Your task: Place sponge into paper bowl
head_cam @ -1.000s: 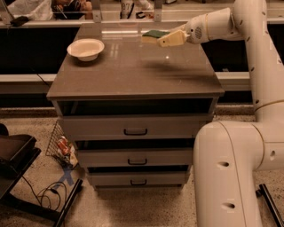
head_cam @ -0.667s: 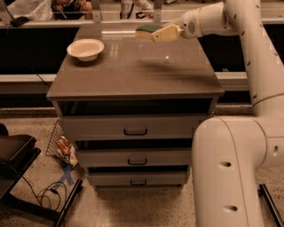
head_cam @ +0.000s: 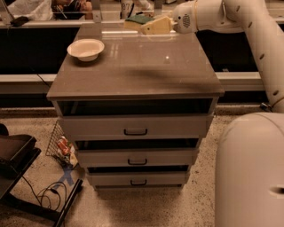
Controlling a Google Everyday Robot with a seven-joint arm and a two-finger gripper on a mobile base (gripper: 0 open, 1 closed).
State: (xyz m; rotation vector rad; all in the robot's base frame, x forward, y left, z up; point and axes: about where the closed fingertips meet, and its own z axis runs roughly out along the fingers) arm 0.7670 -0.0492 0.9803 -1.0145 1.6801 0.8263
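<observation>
The paper bowl [head_cam: 86, 48] is white and round and stands on the left side of the brown cabinet top [head_cam: 137, 71]. My gripper [head_cam: 143, 24] is shut on the sponge [head_cam: 137, 20], whose dark green layer faces up with pale foam below. It holds the sponge in the air above the far middle of the cabinet top, to the right of the bowl and well apart from it. The white arm [head_cam: 230, 13] reaches in from the upper right.
The cabinet has three drawers with dark handles [head_cam: 135, 131]. A wire basket [head_cam: 60, 144] with packets stands on the floor at left beside a dark stand [head_cam: 17, 155] and cables. The robot's white base [head_cam: 250, 173] fills the lower right. A counter runs behind.
My gripper has carried the sponge leftward and higher over the cabinet top, closer to the bowl. The bowl has not moved.
</observation>
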